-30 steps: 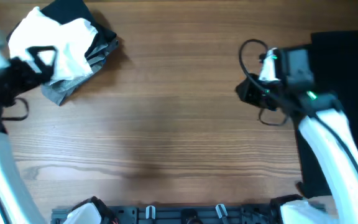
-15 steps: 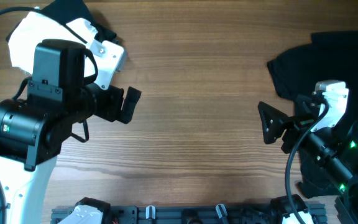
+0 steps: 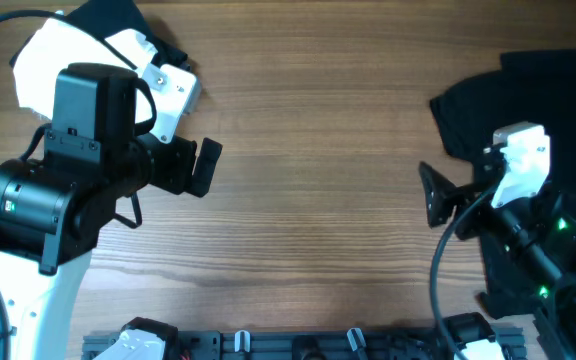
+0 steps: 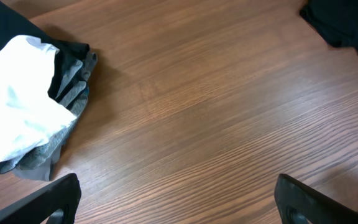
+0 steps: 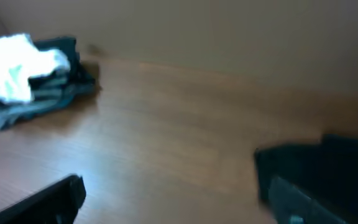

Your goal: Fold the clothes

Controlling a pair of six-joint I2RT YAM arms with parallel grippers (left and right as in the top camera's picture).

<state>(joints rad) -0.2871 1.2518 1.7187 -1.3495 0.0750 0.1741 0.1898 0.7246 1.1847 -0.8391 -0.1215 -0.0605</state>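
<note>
The clothes lie in two places, well apart. At the far left of the table (image 3: 308, 120) sits a pile (image 4: 36, 124). It has a crumpled white shirt (image 4: 17, 112) on top, grey pieces (image 4: 70, 93) poking out under it on the right and near sides, and a black piece (image 4: 2, 31) at the far side. From overhead the left arm (image 3: 68, 190) covers most of this pile, so only some white and a black corner show past it. The left wrist view cuts the pile off at the picture's left edge.

The black shirt (image 3: 478, 100) lies rumpled at the far right and runs off the right edge of the overhead view. The right arm (image 3: 523, 190) is over its near part, so its full outline cannot be made out. The left wrist view catches only a corner of it.

The left gripper (image 3: 200, 168) is over bare wood just right of the pile, with its fingers spread wide and nothing between them. Its own camera shows only the fingertips, in the lower corners.

The right gripper (image 3: 430, 195) is over bare wood just left of the black shirt, pointing left, with its fingers apart and empty. The right wrist view is blurred. The pile is a white and dark smear at the far left. At the lower right, one finger and the black shirt merge into a single dark mass. Both grippers stand high above the table.
</note>
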